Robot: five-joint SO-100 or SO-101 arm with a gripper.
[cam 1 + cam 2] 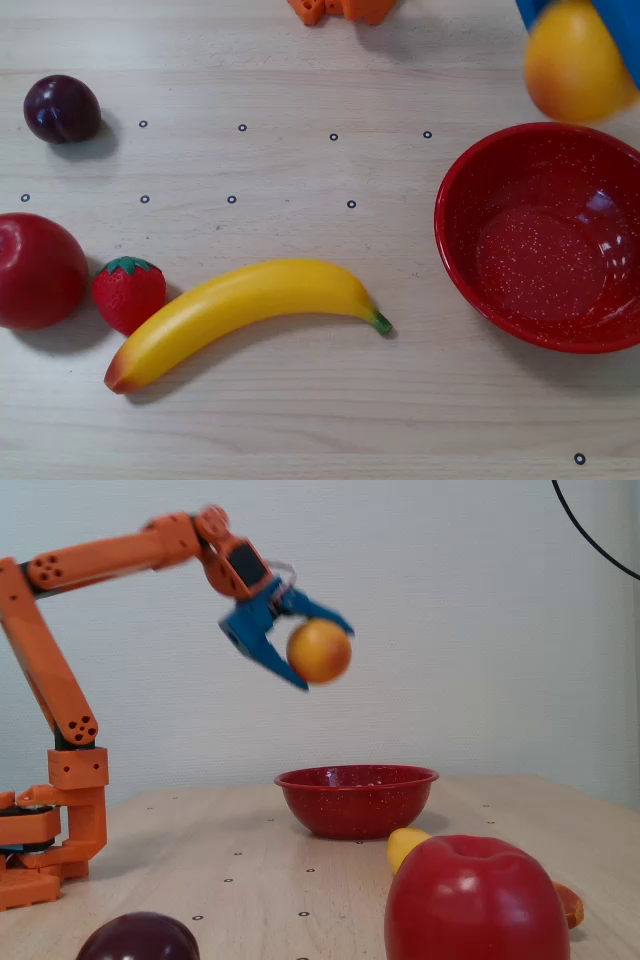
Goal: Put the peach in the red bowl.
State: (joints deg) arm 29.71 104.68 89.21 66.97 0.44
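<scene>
The peach (pixel 319 651), round and yellow-orange, sits between the blue jaws of my gripper (pixel 326 658), high above the table. The jaws are closed on its sides. In the overhead view the peach (pixel 575 62) is blurred at the top right, just beyond the far rim of the red bowl (pixel 455 235), with the blue gripper (pixel 580 28) behind it. The red bowl (pixel 357 778), glossy with white speckles, stands empty on the table below the peach in the fixed view.
A yellow banana (pixel 240 318), a strawberry (pixel 128 292), a big red apple (pixel 38 270) and a dark plum (pixel 62 108) lie left of the bowl. The orange arm base (pixel 50 830) stands at the left in the fixed view.
</scene>
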